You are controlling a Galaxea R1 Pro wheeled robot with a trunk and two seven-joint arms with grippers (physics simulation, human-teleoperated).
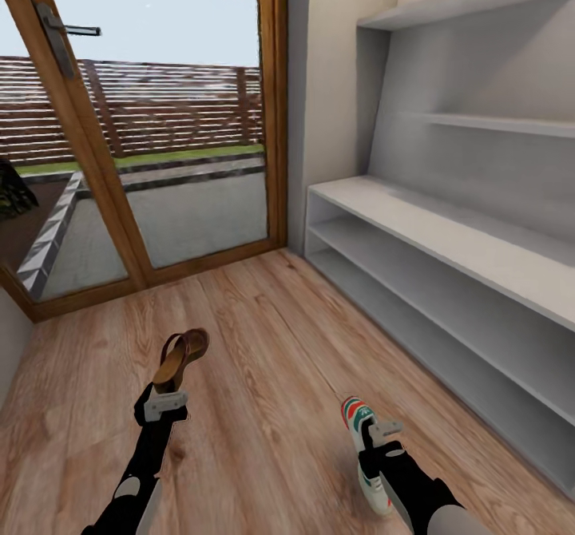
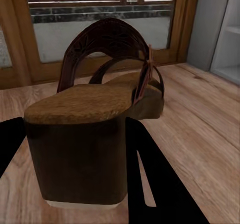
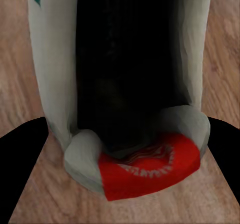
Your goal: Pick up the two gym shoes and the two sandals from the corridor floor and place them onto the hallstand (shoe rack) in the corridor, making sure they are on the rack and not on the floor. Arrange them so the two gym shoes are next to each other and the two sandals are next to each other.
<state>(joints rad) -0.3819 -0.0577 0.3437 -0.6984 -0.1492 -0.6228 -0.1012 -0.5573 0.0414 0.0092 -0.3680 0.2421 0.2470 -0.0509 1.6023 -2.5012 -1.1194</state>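
Brown leather sandal at lower left of the head view, clamped at its heel end by the left gripper and held clear of the corridor floor; jaws closed on it. White gym shoe at lower right, teal and red-orange trim at the heel, pinched by the right gripper — jaws closed on it too, though whether lifted or touching the planks cannot be told. Pale grey hallstand along the right side of the frame, well apart from both shoes.

Risks from here, as a judgement: a heel-only hold lets the sandal swing or slip out; a long shoe tilts and catches a shelf edge — then drops back to the floor.

Left wrist view: tan insole, dark arched strap, blocky heel. Right wrist view: dark shoe opening, red heel tab.
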